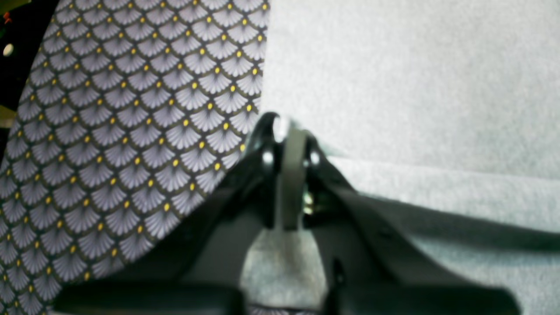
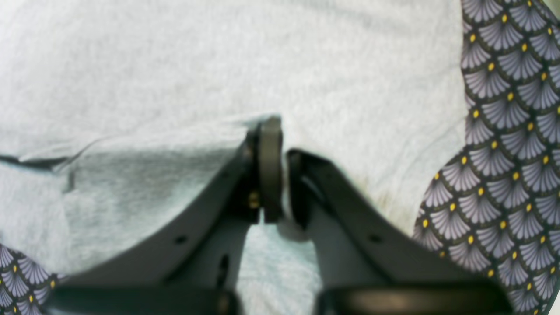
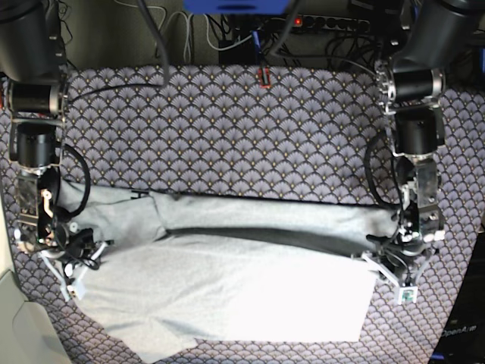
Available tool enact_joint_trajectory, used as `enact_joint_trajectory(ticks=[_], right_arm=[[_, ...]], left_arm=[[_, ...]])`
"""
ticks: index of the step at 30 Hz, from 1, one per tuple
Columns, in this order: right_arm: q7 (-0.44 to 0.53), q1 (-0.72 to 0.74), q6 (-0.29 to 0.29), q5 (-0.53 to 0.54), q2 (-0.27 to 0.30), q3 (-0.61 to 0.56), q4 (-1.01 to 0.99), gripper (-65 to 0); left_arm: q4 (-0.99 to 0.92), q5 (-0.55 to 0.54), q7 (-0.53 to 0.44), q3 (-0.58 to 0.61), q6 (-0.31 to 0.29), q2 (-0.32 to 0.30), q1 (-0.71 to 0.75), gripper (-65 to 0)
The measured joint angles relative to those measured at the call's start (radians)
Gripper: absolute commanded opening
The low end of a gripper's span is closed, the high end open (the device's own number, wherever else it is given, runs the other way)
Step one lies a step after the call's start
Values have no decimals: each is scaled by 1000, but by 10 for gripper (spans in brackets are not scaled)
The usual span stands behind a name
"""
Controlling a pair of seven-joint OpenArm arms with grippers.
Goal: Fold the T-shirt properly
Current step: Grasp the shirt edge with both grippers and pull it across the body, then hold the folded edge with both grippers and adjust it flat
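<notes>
**Fold step: both grippers down at the folded edge, release stage**

Near field, base view: the T-shirt (image 3: pixel 227 303) lies plain side up across the front half of the tablecloth (image 3: pixel 227 129). One loose corner trails off toward the front left. A second layer of the shirt lies over the first; its fold ridge runs left to right across the middle.

Left gripper (image 1: pixel 291 131): sits at the shirt's side edge, where cloth meets tablecloth. Jaws nearly together, with a thin lip of grey cloth pinched between the tips.

Right gripper (image 2: pixel 278 131): sits on the opposite side, at a raised fold corner. One pad touches the lifted edge; a narrow gap shows beside it. Cannot tell whether the cloth is clamped or just let go.

Far field: tablecloth bare behind the shirt, cables beyond.

Judgement: a lengthwise fold has been laid. The next move calls for letting go cleanly on both sides and lifting straight up, so the top layer is not dragged.
</notes>
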Motion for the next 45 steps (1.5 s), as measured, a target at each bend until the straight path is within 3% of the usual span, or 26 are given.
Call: enact_joint_trajectory(ticks=[6, 11, 16, 21, 27, 37, 45], right_arm=[[-5, 0, 0, -2, 9, -39, 0, -318], [-3, -18, 0, 5, 0, -74, 1, -288], [5, -43, 0, 10, 58, -64, 17, -288], [3, -201, 1, 4, 111, 41, 172, -288], [20, -277, 2, 12, 110, 132, 191, -288], [97, -349, 0, 8, 107, 164, 156, -288], [88, -380, 0, 8, 105, 166, 153, -288]], left_arm=[[0, 0, 0, -4, 5, -16, 1, -322], [7, -1, -8, -4, 0, -19, 21, -224], [12, -8, -9, -25, -6, -25, 110, -222], [31, -6, -3, -137, 3, -31, 203, -222], [40, -129, -14, -143, -14, -32, 223, -222], [41, -135, -8, -145, -4, -37, 239, -222], [40, -135, -7, -147, 0, -41, 245, -222]])
